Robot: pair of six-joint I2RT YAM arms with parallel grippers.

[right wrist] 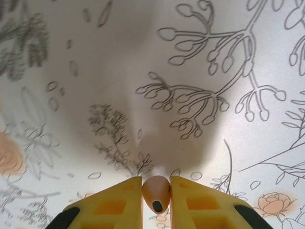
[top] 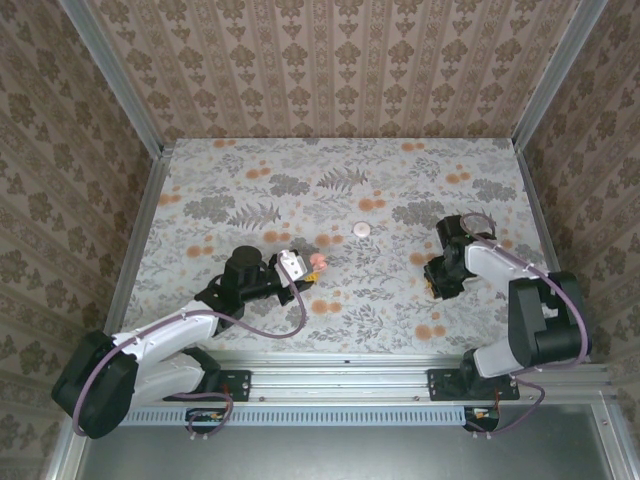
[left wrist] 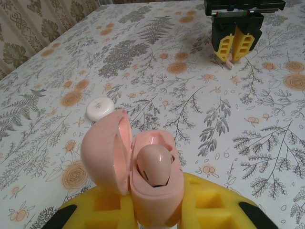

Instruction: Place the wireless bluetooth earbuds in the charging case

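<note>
Floral desk [top: 400, 190], with the left gripper [left wrist: 157, 210] clamped on the open pink charging case [left wrist: 107, 152], one earbud [left wrist: 155, 167] seated inside it. The right gripper [right wrist: 156, 183], well apart from the case, pinches a second earbud [right wrist: 156, 192] low over the desk.

The charging case [left wrist: 155, 191] runs off the bottom edge of the left wrist view, its base hidden between the left gripper's [left wrist: 156, 214] yellow fingers [left wrist: 217, 205]. The earbud [left wrist: 155, 164] inside it is half sunk in its well. The right gripper [left wrist: 233, 50] is cut by the top edge there; the pale speck [left wrist: 229, 62] at its tips is too small to name. In the right wrist view the tablecloth [right wrist: 28, 71] blurs at left.
</note>
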